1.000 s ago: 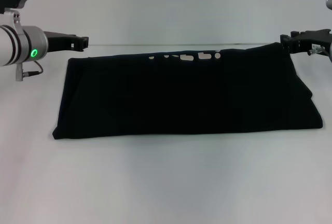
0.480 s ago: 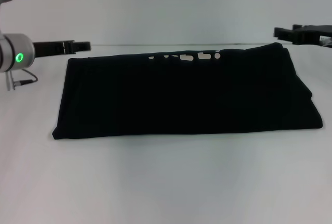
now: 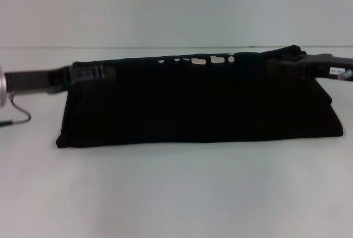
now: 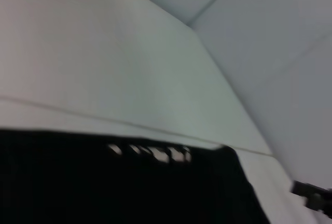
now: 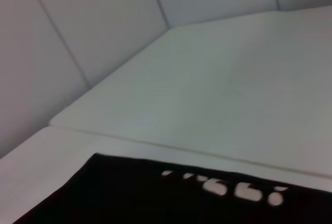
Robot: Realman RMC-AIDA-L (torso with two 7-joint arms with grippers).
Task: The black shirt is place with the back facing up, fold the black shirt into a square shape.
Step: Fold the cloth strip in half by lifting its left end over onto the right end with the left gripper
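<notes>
The black shirt [image 3: 198, 100] lies on the white table as a wide flat band, several small white marks [image 3: 196, 60] along its far edge. My left gripper [image 3: 91, 74] is over the shirt's far left corner. My right gripper [image 3: 284, 66] is over the far right corner. Both blend into the dark cloth. The left wrist view shows the shirt [image 4: 104, 182] with the white marks [image 4: 150, 152] and the right gripper [image 4: 311, 198] farther off. The right wrist view shows the shirt [image 5: 155, 198] and the marks [image 5: 233, 189].
The white table [image 3: 176, 194] stretches in front of the shirt and on both sides. A thin seam line [image 3: 33, 48] runs across the table just behind the shirt. A pale wall [image 3: 176, 6] stands behind.
Both grippers have moved inward and up, from outside the shirt's far corners to over them. The shirt itself has kept its shape and place.
</notes>
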